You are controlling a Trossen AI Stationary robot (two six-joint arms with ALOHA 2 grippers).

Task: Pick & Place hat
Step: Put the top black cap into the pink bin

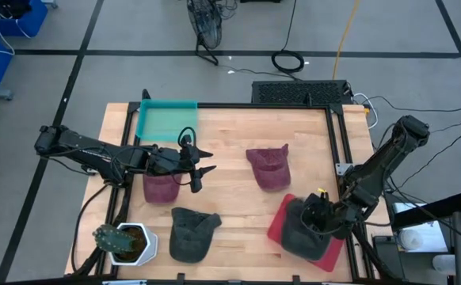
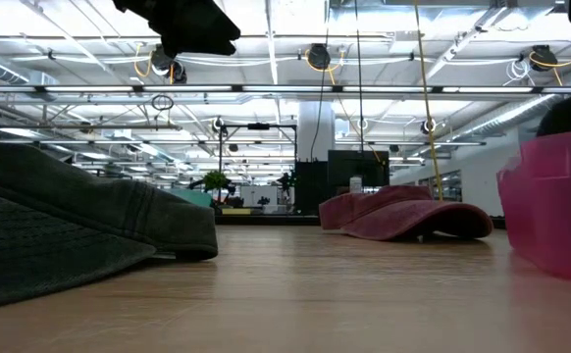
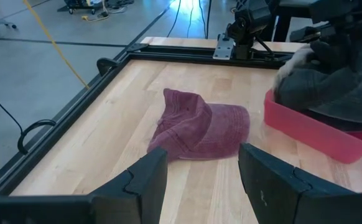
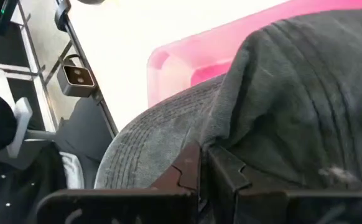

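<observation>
Right gripper [image 1: 319, 212] stands low over the red bin [image 1: 278, 223] at the table's right front corner. Its fingers are pressed together with a fold of the dark grey hat [image 1: 302, 231] caught between them, as the right wrist view shows. The hat already sits inside the bin, directly beneath the fingers, heaped above the rim. Judgement: the grip on a small pinch of cloth, not the brim, lets the hat hang and settle into the bin; the placement looks all but complete, pending release.

Left gripper [image 1: 201, 169] hovers above the table, fingers well apart and holding nothing. A maroon hat [image 1: 161, 188] lies just beside and behind it, under the wrist. A second maroon hat [image 1: 269, 166] lies ahead of the fingers, well apart from them, centred in the left wrist view. Judgement: the open stance pointed at that hat suggests it is the next pick.

Another grey hat [image 1: 192, 233] lies flat on the table, near the left gripper toward the front edge. The green tray [image 1: 165, 120] sits empty behind the left arm, so it may be meant to receive hats. A potted plant [image 1: 123, 242] stands at the front left corner, clear of both arms.
</observation>
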